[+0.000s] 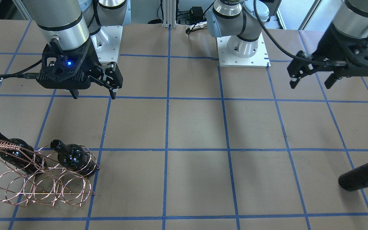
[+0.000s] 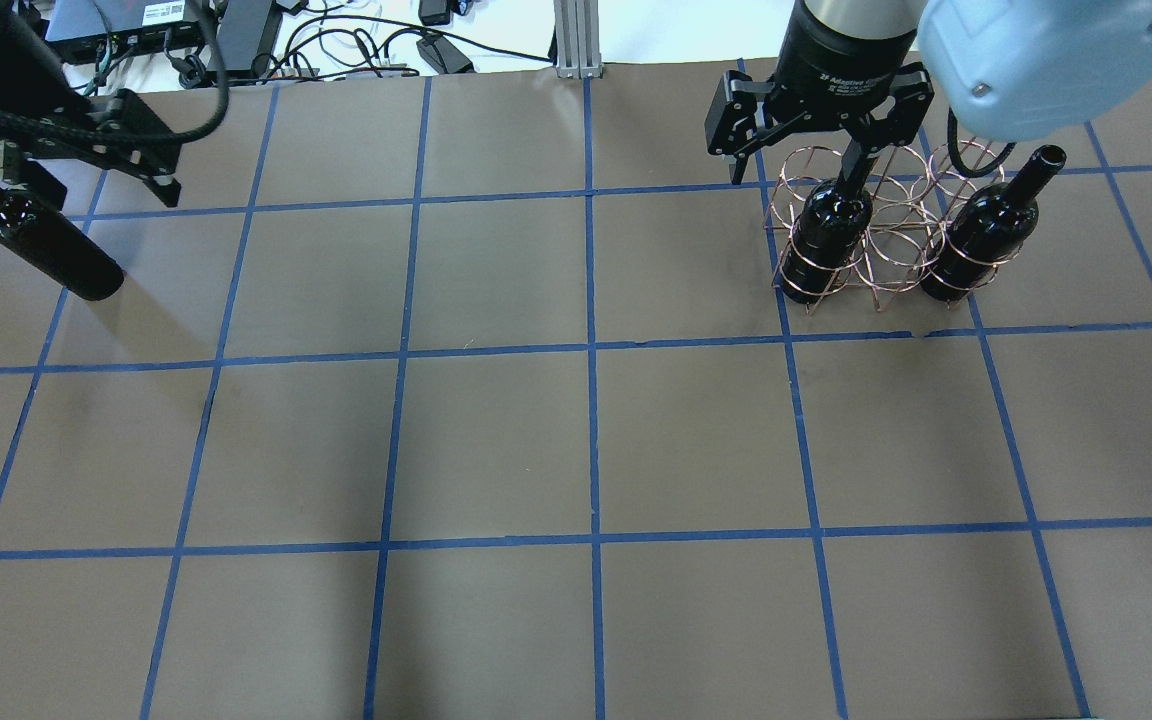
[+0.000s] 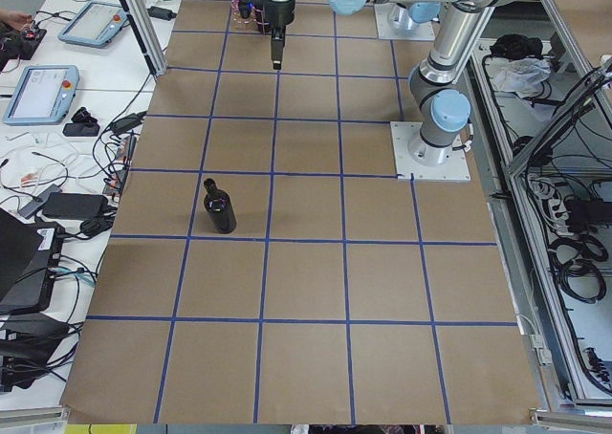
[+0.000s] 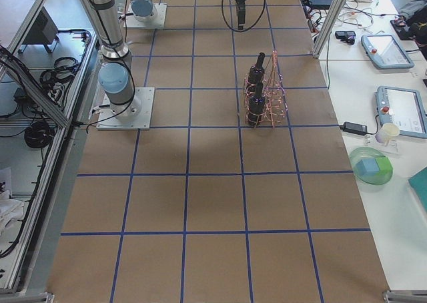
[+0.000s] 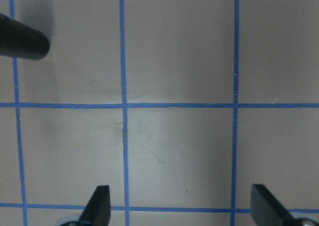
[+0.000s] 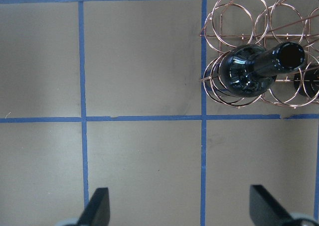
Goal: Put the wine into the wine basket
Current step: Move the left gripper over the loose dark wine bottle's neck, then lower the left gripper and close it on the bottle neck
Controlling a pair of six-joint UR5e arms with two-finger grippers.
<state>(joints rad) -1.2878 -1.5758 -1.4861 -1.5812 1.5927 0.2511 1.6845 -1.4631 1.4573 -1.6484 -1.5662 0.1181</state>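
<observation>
The copper wire basket (image 1: pixel 40 188) stands at the robot's right, and it also shows in the overhead view (image 2: pixel 891 235). Two near-black wine bottles stand upright in it, one (image 1: pixel 73 158) in an end ring and one (image 1: pixel 18 155) under the braided handle. A third bottle (image 1: pixel 361 176) stands alone on the table at the robot's left, also seen from overhead (image 2: pixel 56 250). My left gripper (image 1: pixel 311 81) hangs open and empty above the table, closer to the robot than that bottle. My right gripper (image 1: pixel 94 95) is open and empty, above and beside the basket.
The table is brown paper with a blue tape grid. The two arm base plates (image 1: pixel 243 54) sit at the robot's edge. In the right wrist view the basket (image 6: pixel 239 17) and a bottle (image 6: pixel 249 71) lie at the top right. An operator desk runs along the table side opposite the robot.
</observation>
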